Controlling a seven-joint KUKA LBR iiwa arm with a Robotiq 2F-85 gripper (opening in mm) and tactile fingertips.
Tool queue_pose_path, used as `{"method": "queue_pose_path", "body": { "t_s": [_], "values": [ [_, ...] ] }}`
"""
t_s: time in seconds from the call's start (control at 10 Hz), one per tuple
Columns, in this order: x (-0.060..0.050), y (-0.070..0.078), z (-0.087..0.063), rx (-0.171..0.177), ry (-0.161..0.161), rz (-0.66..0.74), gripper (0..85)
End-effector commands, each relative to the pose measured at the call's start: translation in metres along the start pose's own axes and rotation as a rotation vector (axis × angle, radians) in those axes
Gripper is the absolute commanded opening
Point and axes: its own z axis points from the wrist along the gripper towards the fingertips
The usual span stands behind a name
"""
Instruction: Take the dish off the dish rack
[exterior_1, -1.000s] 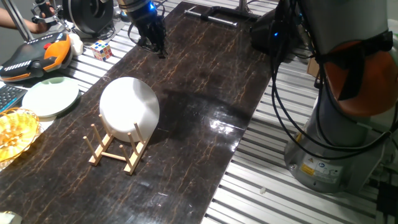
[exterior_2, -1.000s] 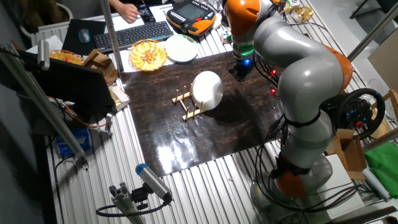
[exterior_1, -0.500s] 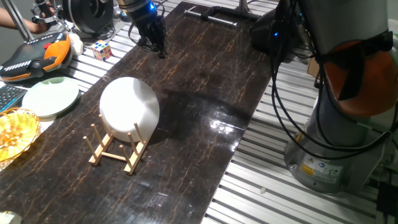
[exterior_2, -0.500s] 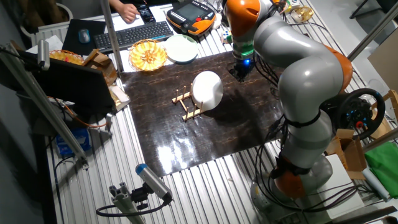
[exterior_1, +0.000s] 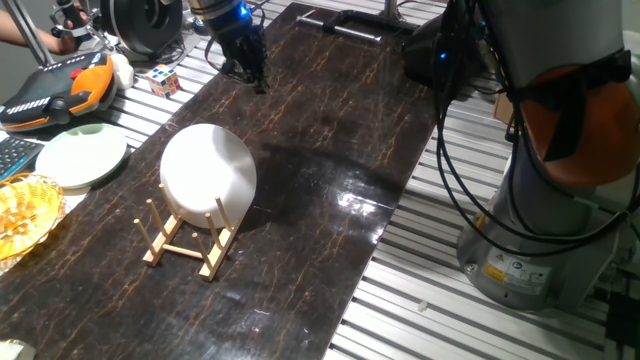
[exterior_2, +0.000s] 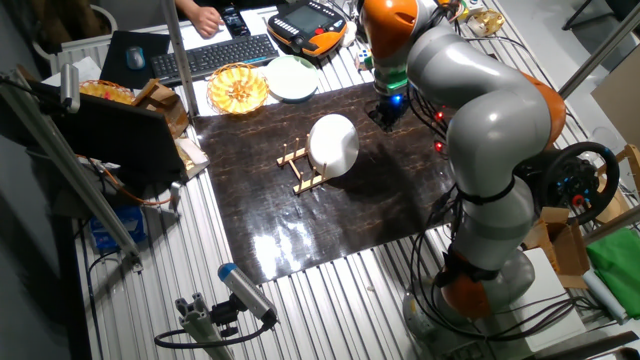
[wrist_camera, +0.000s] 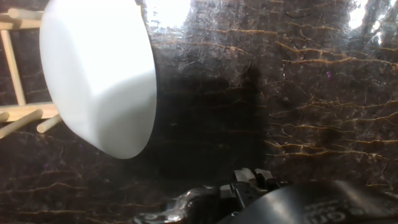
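The dish (exterior_1: 208, 175) is a white deep bowl that stands on edge in the light-wood dish rack (exterior_1: 183, 243), with its domed side facing outward. It also shows in the other fixed view (exterior_2: 333, 143) and fills the upper left of the hand view (wrist_camera: 102, 74), with the rack's rails (wrist_camera: 18, 111) behind it. My gripper (exterior_1: 250, 72) hangs high over the far end of the dark mat, well away from the dish and touching nothing. Its fingers are dark and shut.
A pale green plate (exterior_1: 82, 155) and a yellow wicker basket (exterior_1: 25, 213) lie left of the mat (exterior_1: 330, 150). A Rubik's cube (exterior_1: 164, 79) and an orange pendant (exterior_1: 60, 88) sit at the far left. The arm's base (exterior_1: 545, 200) stands on the right.
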Motion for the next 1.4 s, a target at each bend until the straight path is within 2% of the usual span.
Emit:
{"method": "queue_pose_path", "body": {
  "t_s": [0.0, 1.3],
  "values": [
    [0.0000, 0.0001, 0.0001, 0.000, -0.001, -0.001, 1.0],
    [-0.0001, -0.0001, -0.0001, -0.005, 0.003, -0.007, 0.7]
  ]
}}
